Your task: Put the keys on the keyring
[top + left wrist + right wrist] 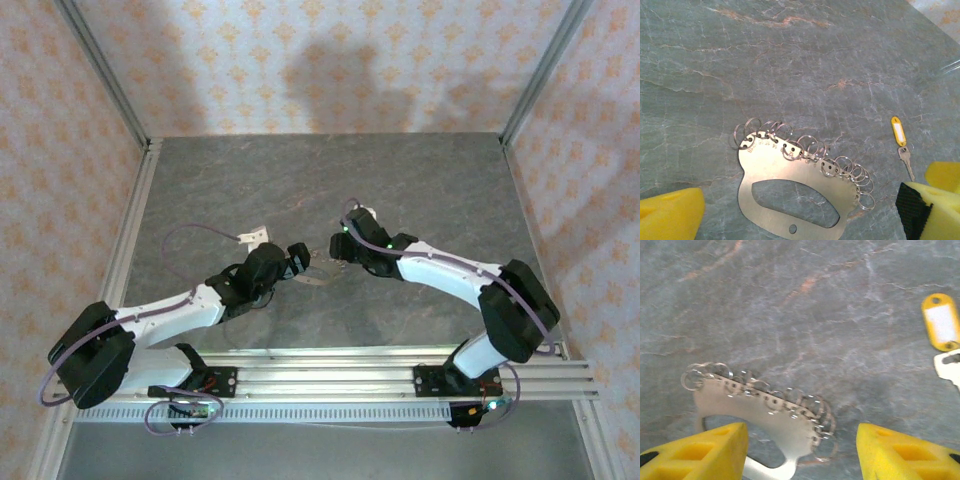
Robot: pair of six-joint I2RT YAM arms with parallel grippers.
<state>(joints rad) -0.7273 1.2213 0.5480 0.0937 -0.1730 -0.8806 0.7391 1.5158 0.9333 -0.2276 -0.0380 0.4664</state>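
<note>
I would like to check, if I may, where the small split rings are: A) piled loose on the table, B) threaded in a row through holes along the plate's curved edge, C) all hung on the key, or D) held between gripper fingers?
B: the split rings sit in a row through holes along the curved edge of the flat metal plate, apart from the key.

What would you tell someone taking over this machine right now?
Left fingers: open, holding nothing, over the flat silver metal plate edged with small wire rings.
Right fingers: open, empty, above the same plate.
Small silver key with a yellow plastic tag: lying on the grey stone-look table, beside the plate and apart from it.
Done: nothing yet; the key is on no ring.
Left: pick up the key and thread it onto one of the rings.
</note>
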